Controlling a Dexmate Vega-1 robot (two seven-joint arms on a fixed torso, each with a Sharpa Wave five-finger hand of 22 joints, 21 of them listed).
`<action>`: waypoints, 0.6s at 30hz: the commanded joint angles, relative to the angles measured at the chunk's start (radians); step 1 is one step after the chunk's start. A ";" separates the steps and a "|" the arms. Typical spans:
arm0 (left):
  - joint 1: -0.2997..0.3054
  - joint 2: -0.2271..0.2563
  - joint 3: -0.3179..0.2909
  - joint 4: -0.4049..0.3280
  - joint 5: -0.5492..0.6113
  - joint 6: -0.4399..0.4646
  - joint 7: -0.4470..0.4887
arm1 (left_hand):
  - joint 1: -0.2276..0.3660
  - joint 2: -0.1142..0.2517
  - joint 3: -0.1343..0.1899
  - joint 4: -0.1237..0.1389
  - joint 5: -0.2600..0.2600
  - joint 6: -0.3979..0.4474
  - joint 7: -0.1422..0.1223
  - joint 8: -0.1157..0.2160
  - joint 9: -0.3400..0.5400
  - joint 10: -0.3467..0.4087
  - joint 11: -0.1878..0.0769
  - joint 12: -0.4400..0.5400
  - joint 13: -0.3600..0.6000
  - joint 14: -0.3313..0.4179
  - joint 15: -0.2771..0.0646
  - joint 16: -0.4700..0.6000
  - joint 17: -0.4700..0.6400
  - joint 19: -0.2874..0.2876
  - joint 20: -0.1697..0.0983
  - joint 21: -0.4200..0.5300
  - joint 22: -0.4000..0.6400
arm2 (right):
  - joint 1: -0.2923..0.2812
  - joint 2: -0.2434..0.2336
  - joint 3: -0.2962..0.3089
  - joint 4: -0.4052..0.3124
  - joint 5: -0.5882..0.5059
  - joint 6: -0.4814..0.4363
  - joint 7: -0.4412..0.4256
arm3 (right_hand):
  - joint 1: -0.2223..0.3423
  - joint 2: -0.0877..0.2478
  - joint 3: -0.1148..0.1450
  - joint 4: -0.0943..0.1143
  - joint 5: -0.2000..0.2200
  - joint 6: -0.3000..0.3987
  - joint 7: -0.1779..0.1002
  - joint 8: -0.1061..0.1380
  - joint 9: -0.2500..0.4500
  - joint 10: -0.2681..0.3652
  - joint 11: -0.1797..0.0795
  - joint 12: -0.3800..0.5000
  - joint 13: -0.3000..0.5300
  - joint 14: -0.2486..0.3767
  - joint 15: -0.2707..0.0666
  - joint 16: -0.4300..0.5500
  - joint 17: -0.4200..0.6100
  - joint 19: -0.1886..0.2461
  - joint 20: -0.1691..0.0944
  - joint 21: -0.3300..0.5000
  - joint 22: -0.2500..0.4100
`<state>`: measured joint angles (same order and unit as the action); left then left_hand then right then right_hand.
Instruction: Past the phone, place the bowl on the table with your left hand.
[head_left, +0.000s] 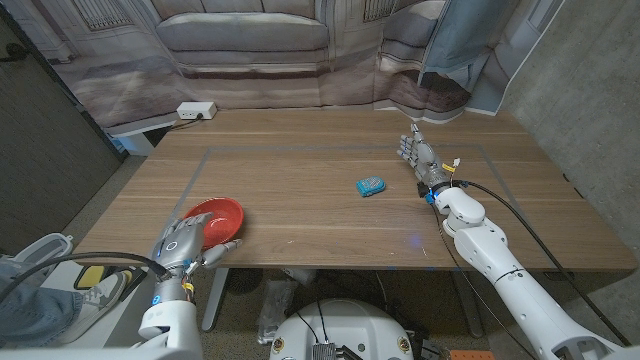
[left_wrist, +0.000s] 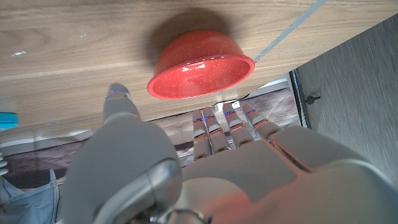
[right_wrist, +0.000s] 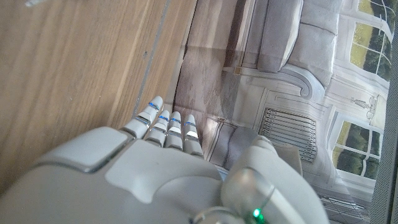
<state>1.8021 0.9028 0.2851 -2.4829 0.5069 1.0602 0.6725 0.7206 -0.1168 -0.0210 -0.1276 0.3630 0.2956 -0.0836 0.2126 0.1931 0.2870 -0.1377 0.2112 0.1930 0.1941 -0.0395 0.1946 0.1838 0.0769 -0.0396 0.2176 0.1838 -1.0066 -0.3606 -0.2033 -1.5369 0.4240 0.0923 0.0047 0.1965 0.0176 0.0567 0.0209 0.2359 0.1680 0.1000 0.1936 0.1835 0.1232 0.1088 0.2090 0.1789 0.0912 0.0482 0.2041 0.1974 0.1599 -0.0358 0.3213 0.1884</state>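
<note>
In the head view the left hand (head_left: 183, 243) sits at the near left corner of the wooden surface (head_left: 320, 160), its fingers loosely spread and closed on nothing. It reaches toward the red bowl (head_left: 214, 217), which stands upright on the surface just past the fingertips; whether they touch its rim is hard to make out from here. The phone (head_left: 370, 186) (a small teal object, too small to read any detail) lies flat near the middle of the surface, well apart from the bowl. The right hand (head_left: 417, 153) rests farther back on the right side, fingers extended together and holding nothing, with cables running along its wrist. A pale taped rectangle outline marks the surface. Behind it hangs a printed backdrop of a sofa, and a white power strip (head_left: 196, 110) sits on the surface at the back left. At the lower left edge a person's jeans-clad leg is cut off by the frame.

In the left wrist view the left hand (left_wrist: 205, 168) shows from behind, thumb and fingers apart, with a clear gap between the fingertips and the bowl (left_wrist: 200, 72). A teal sliver of the phone (left_wrist: 7, 119) is cut off at the frame's edge.

In the right wrist view the right hand (right_wrist: 155, 168) has its fingers straight and side by side beside the bare wood, empty, with the backdrop's sofa and windows beyond.
</note>
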 joint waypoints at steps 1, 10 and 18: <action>-0.045 0.018 0.038 0.021 -0.051 0.030 0.039 | 0.017 0.001 -0.006 -0.002 0.008 0.017 -0.002 0.009 0.003 0.011 -0.011 0.006 0.005 0.011 -0.069 0.007 0.002 0.011 -0.015 -0.001 0.003 | 0.013 0.011 0.000 0.027 0.004 0.010 0.009 | 0.009 0.002 0.002 -0.002 0.001 0.002 0.002 0.003 0.003 0.008 0.000 -0.001 0.004 0.009 -0.002 0.000 0.003 0.009 -0.037 -0.004 0.003; -0.093 0.041 0.075 0.024 -0.082 0.072 0.049 | 0.023 0.005 -0.011 0.001 0.009 0.020 -0.003 0.008 0.003 0.014 -0.009 0.005 0.005 0.012 -0.069 0.005 0.003 0.013 -0.014 -0.001 0.003 | 0.024 0.022 0.001 0.045 0.005 0.014 0.016 | 0.008 0.002 0.001 -0.003 0.000 0.002 0.001 0.003 0.003 0.007 -0.002 -0.001 0.004 0.009 -0.001 -0.001 0.004 0.009 -0.036 -0.006 0.003; -0.151 0.056 0.116 0.044 -0.105 0.073 0.061 | 0.029 0.009 -0.015 0.002 0.010 0.023 -0.006 0.007 0.003 0.015 -0.007 0.004 0.005 0.012 -0.070 0.004 0.003 0.013 -0.015 -0.002 0.003 | 0.024 0.026 0.006 0.054 0.006 0.023 0.022 | 0.008 0.003 0.001 -0.003 0.000 0.002 0.001 0.003 0.003 0.008 0.000 -0.001 0.004 0.009 -0.002 -0.001 0.004 0.010 -0.036 -0.007 0.003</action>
<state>1.7142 0.9380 0.3557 -2.4575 0.4357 1.1174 0.7189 0.7377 -0.1075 -0.0261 -0.1244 0.3630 0.3113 -0.0894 0.2126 0.1930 0.2924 -0.1429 0.2112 0.1930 0.1955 -0.0410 0.1946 0.1837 0.0838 -0.0360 0.2176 0.1837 -0.9871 -0.3418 -0.2021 -1.4968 0.4278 0.1074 0.0195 0.1965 0.0176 0.0568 0.0209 0.2360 0.1680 0.1000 0.1936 0.1835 0.1232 0.1087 0.2090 0.1789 0.0912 0.0482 0.2041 0.1974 0.1599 -0.0358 0.3213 0.1884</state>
